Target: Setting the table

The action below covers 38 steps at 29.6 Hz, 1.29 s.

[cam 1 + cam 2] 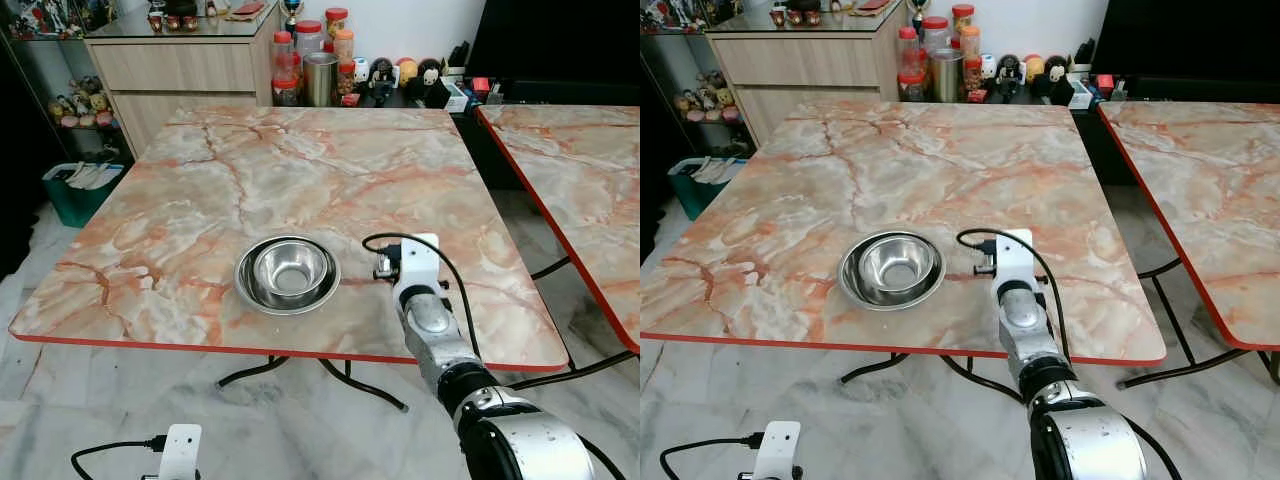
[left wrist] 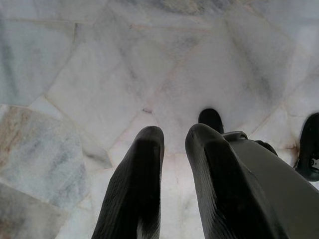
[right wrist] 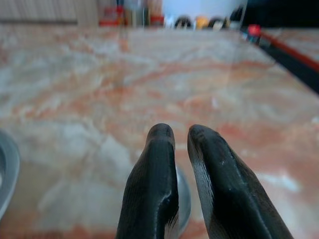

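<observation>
**Bowl Placement at Near Edge of Bench**

The steel bowl (image 1: 288, 274) stood on the marble bench (image 1: 300, 170), close to its near edge, probably as the start of a place setting. It sat upright, mouth upward; being round, it had no long axis. The right end effector (image 3: 174, 137) was over the bench just beside the bowl, fingers nearly together with nothing between them and a small metal item below them, its kind unclear. The left end effector (image 2: 172, 137) hung idle over the floor, its gap narrow and empty.
</observation>
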{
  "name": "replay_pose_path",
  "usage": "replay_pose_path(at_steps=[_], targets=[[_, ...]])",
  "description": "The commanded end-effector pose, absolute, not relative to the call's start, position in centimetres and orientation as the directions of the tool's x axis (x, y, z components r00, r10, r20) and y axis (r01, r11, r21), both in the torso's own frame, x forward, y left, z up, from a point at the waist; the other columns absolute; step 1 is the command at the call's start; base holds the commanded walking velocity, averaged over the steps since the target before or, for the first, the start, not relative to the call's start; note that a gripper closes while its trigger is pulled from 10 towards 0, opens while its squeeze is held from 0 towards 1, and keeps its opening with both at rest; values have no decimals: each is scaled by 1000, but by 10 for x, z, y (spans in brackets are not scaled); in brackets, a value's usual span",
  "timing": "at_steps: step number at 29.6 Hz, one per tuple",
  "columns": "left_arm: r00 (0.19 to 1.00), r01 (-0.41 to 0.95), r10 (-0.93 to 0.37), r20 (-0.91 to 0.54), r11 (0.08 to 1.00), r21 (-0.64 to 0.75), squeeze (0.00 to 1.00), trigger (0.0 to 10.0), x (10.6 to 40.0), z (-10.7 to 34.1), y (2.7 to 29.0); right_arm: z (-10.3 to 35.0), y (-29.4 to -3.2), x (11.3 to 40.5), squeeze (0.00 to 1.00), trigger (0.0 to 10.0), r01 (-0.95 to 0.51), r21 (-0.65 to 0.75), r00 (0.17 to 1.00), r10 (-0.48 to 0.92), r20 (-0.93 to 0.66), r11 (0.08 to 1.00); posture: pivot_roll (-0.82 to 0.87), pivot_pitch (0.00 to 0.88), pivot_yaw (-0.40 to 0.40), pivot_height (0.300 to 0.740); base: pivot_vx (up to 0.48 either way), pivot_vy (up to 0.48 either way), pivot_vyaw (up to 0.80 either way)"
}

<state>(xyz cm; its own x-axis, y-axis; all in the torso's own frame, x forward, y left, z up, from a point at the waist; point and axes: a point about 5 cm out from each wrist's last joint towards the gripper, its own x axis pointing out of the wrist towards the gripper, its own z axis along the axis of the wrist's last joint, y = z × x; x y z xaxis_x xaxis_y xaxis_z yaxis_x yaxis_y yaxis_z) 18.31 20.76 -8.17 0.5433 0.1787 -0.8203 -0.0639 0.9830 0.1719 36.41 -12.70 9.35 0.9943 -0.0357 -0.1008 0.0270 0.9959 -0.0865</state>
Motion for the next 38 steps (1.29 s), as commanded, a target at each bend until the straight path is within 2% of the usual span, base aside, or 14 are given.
replay_pose_path(at_steps=[1, 8, 24, 38], targets=[[548, -71, 183, -816, 982, 173, 0, 10000, 185, -81, 208, 102, -132, 364, 0, 10000, 54, -66, 998, -56, -16, 996, -23, 0, -9, 740, 0, 0, 0], [544, -29, 179, -820, 980, 195, 0, 10000, 184, -81, 207, 107, -131, 362, 0, 10000, 51, -58, 998, -49, 42, 997, -35, 0, -1, 740, 0, 0, 0], [529, -21, 190, -827, 977, 211, 0, 10000, 179, -84, 208, 99, -113, 355, 0, 10000, -9, -53, 1000, 10, 21, 999, -41, 0, -12, 740, 0, -384, 0], [536, -42, 194, -822, 978, 203, 0, 10000, 183, -82, 206, 95, -114, 352, 0, 10000, -9, -53, 1000, 10, 10, 999, -37, 0, -28, 740, 0, -408, 0]])
